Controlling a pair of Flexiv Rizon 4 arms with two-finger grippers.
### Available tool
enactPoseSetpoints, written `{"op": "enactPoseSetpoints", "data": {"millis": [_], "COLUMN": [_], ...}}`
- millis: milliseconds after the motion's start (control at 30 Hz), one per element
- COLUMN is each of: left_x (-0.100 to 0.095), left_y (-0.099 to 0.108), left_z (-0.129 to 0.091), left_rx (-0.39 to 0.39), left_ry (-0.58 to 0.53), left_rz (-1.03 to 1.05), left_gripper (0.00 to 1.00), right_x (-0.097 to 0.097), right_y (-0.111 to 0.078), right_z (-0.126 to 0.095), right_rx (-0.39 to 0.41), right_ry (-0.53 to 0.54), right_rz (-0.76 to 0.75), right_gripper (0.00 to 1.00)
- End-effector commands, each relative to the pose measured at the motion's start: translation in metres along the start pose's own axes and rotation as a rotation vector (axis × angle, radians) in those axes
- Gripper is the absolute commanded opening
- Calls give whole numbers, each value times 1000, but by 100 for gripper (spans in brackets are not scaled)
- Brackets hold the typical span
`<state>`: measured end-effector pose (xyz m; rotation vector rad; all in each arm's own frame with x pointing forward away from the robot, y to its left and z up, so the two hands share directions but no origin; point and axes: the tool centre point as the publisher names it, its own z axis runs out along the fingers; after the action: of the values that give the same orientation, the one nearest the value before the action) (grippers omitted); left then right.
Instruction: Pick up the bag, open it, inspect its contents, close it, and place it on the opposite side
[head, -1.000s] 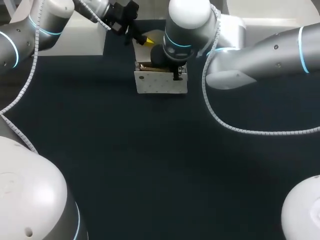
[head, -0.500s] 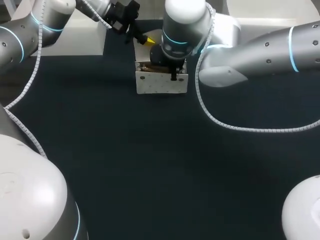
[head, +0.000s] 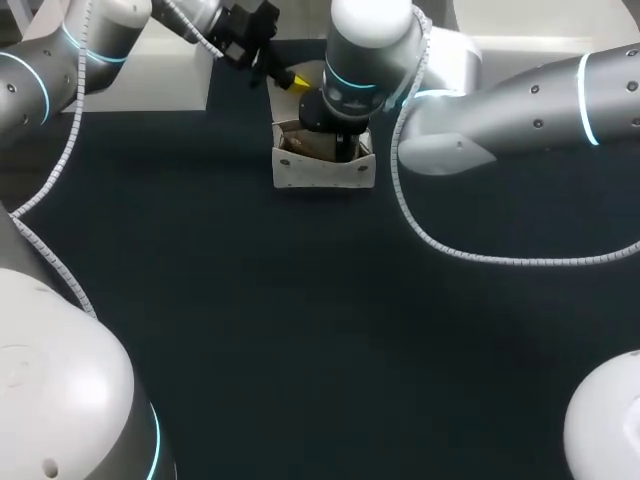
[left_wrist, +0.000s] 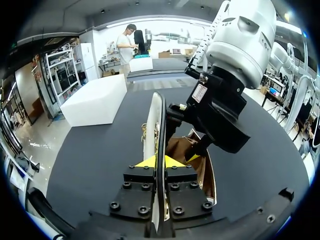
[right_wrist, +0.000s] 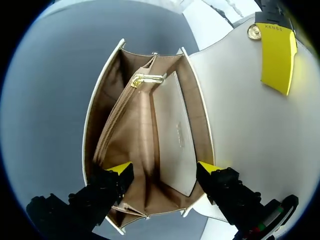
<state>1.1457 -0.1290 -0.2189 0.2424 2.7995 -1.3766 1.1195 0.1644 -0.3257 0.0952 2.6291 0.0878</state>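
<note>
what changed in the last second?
The right gripper shifted a little toward the left arm's side and dipped into the mouth of the bag, fingers open; from above the mouth now shows wider. The left gripper stayed put, clamped on the flap. The bag kept its spot.

**Smooth pale bag, dull dark worktop**

The bag (head: 325, 172) has a smooth, faintly sheened white outside, like leather. Its tan lining (right_wrist: 142, 140) looks matt and finely textured. The zip pull (right_wrist: 147, 79) and stud (right_wrist: 254, 32) are shiny gold metal. The worktop (head: 300, 320) is dark and matt. The right arm (head: 530, 95) has a glossy silver-white shell. The left hand (left_wrist: 160, 161) is matt black and bolted.
</note>
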Motion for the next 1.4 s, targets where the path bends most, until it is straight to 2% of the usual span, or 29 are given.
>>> {"op": "enactPoseSetpoints", "data": {"millis": [33,1133,1167,1233,1300,1333,1400], "left_x": [-1,-2,-2,-1,0,0,1], "left_y": [4,4,4,3,1,0,-1], "left_z": [-3,-2,-2,-2,-2,-3,-3], "left_rx": [6,2,2,1,0,0,-2], "left_ry": [6,4,4,3,1,0,-3], "left_rz": [2,7,7,8,10,12,15], "left_gripper": [0,0,0,0,0,0,0], "right_x": [1,-2,-2,-4,-6,-8,-12], "right_y": [-6,-6,-6,-6,-7,-7,-7], "right_z": [4,3,2,-2,-7,-10,-20], "right_rx": [3,4,3,1,-3,-5,-11], "right_ry": [0,-9,-10,-22,-42,-55,-89], "right_rz": [3,-1,-1,0,5,8,17], "right_gripper": [100,100,93,67,49,43,38]}}
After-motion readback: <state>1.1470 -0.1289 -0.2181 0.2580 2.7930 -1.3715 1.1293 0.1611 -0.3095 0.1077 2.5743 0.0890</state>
